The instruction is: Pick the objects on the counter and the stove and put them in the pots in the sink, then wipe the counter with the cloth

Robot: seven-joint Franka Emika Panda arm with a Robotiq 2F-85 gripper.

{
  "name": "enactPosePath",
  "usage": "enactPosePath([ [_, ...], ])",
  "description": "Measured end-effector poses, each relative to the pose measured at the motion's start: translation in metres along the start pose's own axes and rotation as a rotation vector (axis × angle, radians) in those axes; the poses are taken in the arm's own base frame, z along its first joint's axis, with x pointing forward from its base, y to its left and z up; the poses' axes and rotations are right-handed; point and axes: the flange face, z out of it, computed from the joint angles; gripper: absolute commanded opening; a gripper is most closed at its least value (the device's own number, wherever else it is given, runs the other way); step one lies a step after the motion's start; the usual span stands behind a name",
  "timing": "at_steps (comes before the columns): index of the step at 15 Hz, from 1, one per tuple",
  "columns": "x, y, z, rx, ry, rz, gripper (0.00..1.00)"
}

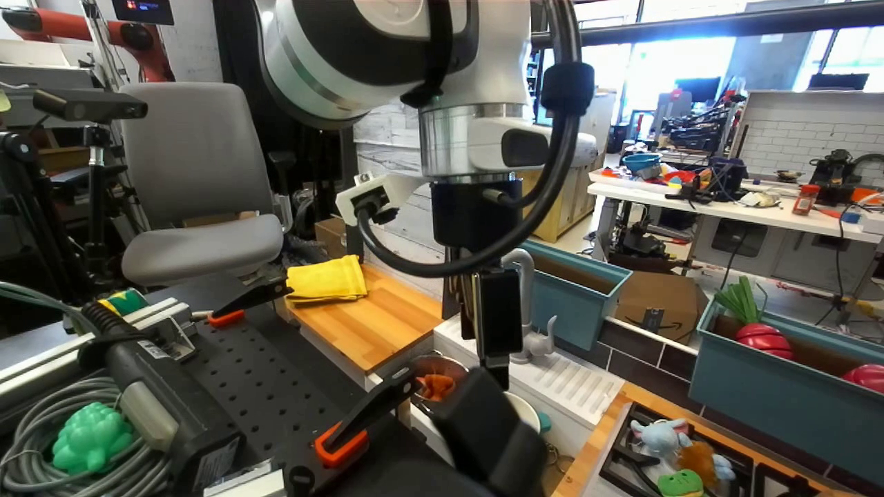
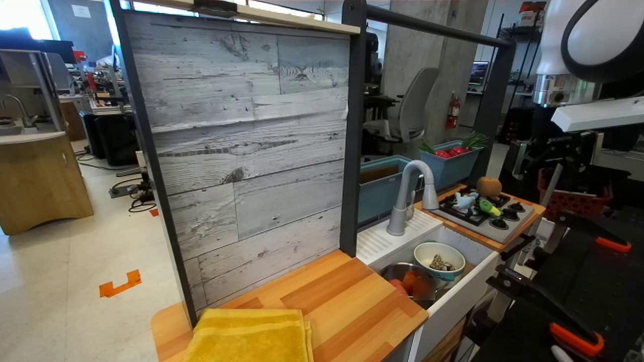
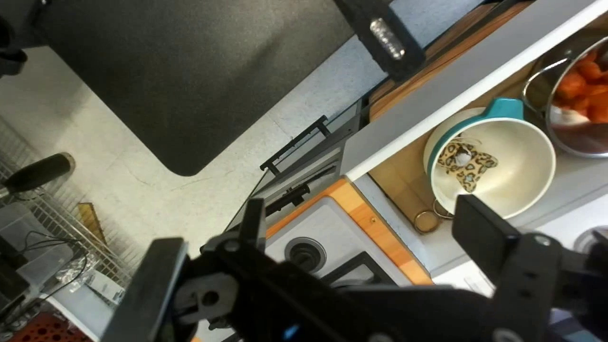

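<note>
My gripper point(image 3: 359, 213) is open and empty in the wrist view, above the stove's edge and the sink. It also shows in an exterior view point(image 1: 494, 373). On the stove point(image 2: 520, 226) lie a blue plush toy point(image 2: 465, 201), a green toy point(image 2: 488, 207) and a round brown object point(image 2: 489, 186). In the sink point(image 2: 465, 291) stand a metal pot point(image 2: 390, 274) with orange and red things in it, and a white pot with teal trim point(image 3: 527, 156) holding a leopard-spotted object point(image 3: 475, 167). The folded yellow cloth point(image 2: 251, 334) lies on the wooden counter point(image 2: 347, 296).
A grey faucet point(image 2: 402, 201) rises behind the sink. Blue planters point(image 1: 780, 393) stand along the back edge, one with red vegetables. A wood-pattern panel point(image 2: 251, 141) stands behind the counter. Black clamps with orange grips point(image 1: 342, 445) are on the black perforated table point(image 1: 269, 393).
</note>
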Motion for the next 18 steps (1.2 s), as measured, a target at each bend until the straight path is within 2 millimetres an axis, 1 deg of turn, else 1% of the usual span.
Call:
enactPosePath([
  [2, -0.003, -0.001, -0.003, 0.012, -0.002, -0.001, 1.0],
  [5, -0.006, -0.004, -0.002, 0.011, -0.004, -0.013, 1.0],
  [6, -0.004, -0.005, -0.003, 0.008, 0.002, -0.016, 1.0],
  [8, 0.005, -0.002, -0.007, 0.012, 0.019, -0.002, 1.0],
  [11, 0.032, 0.013, -0.021, 0.044, 0.039, 0.062, 1.0],
  [15, 0.078, 0.054, -0.044, 0.133, -0.008, 0.228, 1.0],
  [18, 0.107, 0.082, -0.051, 0.207, -0.064, 0.361, 1.0],
])
